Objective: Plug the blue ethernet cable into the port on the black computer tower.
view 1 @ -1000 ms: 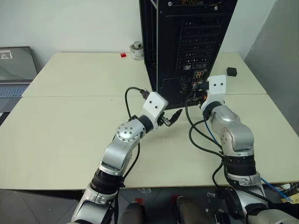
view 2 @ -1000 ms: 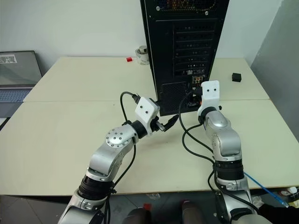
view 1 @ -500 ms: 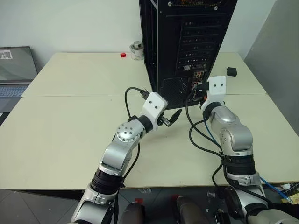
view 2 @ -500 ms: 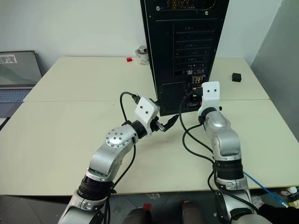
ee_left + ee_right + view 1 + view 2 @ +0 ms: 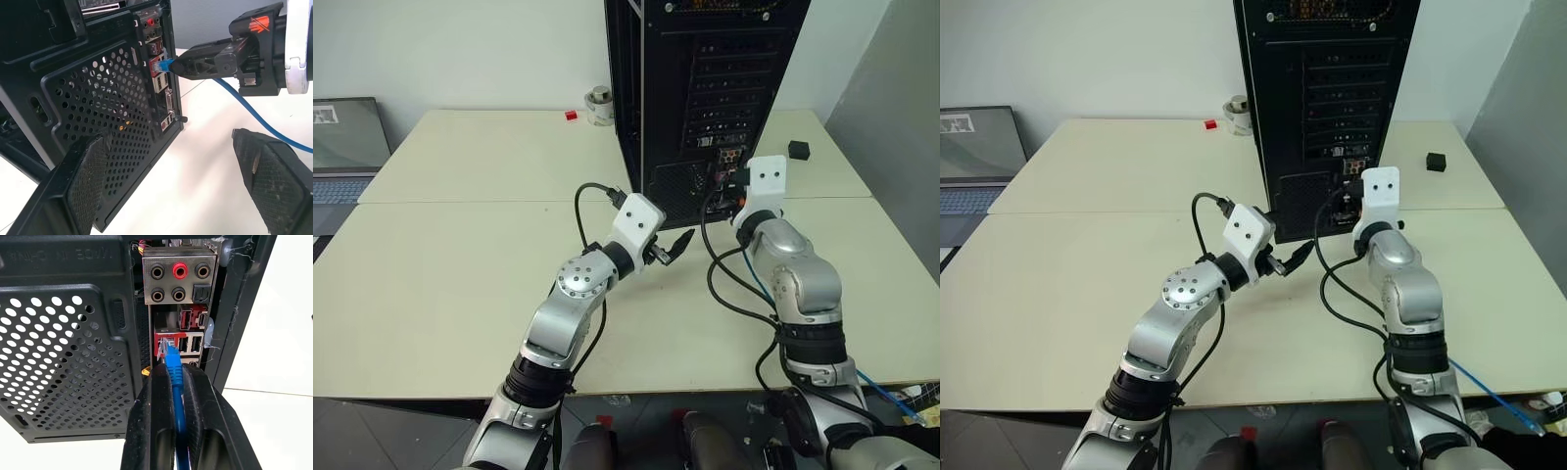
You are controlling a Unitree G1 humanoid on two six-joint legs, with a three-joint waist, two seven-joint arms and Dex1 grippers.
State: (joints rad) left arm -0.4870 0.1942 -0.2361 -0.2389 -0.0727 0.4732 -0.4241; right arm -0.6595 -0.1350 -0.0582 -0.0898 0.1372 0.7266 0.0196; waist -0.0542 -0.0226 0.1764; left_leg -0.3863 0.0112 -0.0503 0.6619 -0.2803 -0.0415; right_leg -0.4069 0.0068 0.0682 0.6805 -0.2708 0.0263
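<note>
**Pincer at the port, plug leading**

Right pincer [image 5: 175,382] of mine is clamped on the blue ethernet cable [image 5: 174,369], whose clear plug tip sits at the mouth of the port [image 5: 165,346]; whether it is seated I cannot tell.

From my left wrist, the cable's long axis runs straight into the black computer tower [image 5: 98,122].

From my head, my left pincer [image 5: 674,245] hangs apart over the counter [image 5: 460,255], farther from the port than the right.

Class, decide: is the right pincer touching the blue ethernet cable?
Touching. The right wrist view shows the right pincer shut on the blue ethernet cable, its fingers pressed against both sides.
</note>
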